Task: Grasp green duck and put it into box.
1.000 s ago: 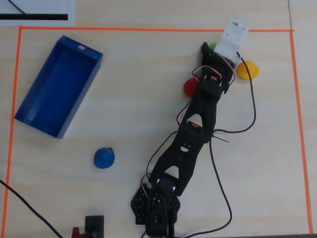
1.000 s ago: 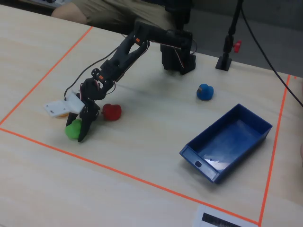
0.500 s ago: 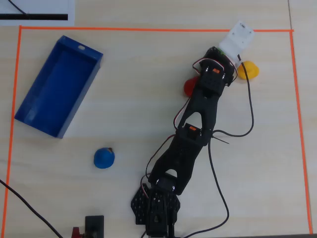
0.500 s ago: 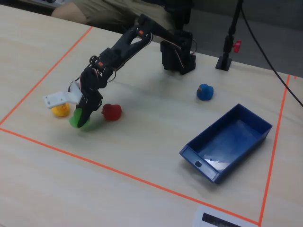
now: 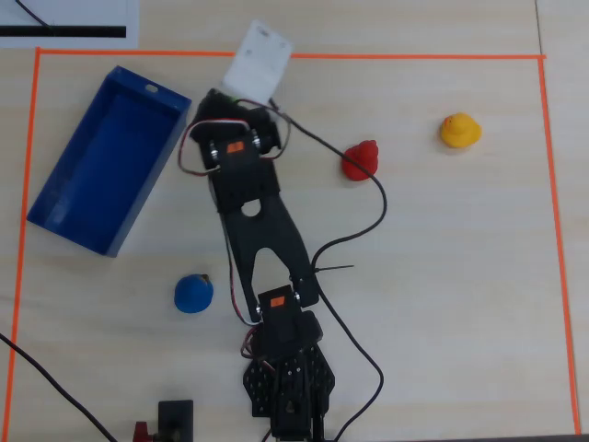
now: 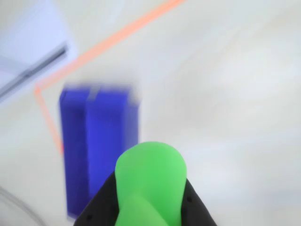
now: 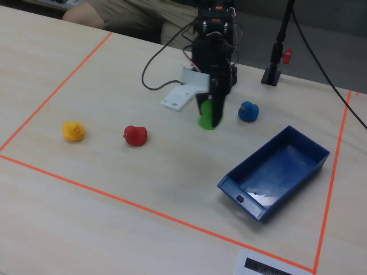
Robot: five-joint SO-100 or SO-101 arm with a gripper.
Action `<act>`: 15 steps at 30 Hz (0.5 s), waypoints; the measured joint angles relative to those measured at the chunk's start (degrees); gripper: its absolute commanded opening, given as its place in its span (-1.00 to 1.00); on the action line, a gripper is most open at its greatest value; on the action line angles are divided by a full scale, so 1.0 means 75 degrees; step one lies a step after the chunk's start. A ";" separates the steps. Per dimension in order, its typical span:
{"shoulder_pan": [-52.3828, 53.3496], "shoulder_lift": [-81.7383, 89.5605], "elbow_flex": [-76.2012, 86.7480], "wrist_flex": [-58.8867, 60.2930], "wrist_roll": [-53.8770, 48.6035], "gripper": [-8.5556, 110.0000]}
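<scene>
The green duck sits between my gripper's black jaws, which are shut on it. In the fixed view the gripper hangs down from the arm with the green duck at its tip, well above the table. In the overhead view the gripper covers the duck. The blue box lies open and empty at the left, apart from the gripper. It also shows in the fixed view and, blurred, in the wrist view.
A blue duck stands on the box's side of the arm, and shows in the fixed view. A red duck and a yellow duck stand on the other side. Orange tape bounds the work area. A black stand is near the arm.
</scene>
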 measured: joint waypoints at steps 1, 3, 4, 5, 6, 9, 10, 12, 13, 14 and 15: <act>-0.0445 0.0035 0.0082 0.0059 0.0094 -0.86; -0.1254 0.0035 0.0305 0.0059 0.0234 -0.86; -0.1652 0.0035 0.0445 0.0000 0.0281 -0.86; -0.2016 0.0023 0.0562 -0.0070 0.0316 -0.86; -0.2367 0.0023 0.0633 -0.0176 0.0328 -0.86; -0.3129 -0.0316 0.0656 -0.0574 0.0328 -0.86; -0.3305 -0.0480 0.0656 -0.0680 0.0328 -0.86; -0.3598 -0.0820 0.0656 -0.0855 0.0328 -0.86; -0.3750 -0.0996 0.0656 -0.0961 0.0328 -0.86; -0.3879 -0.1172 0.0656 -0.1078 0.0328 -0.84; -0.4008 -0.1336 0.0656 -0.1195 0.0340 -0.78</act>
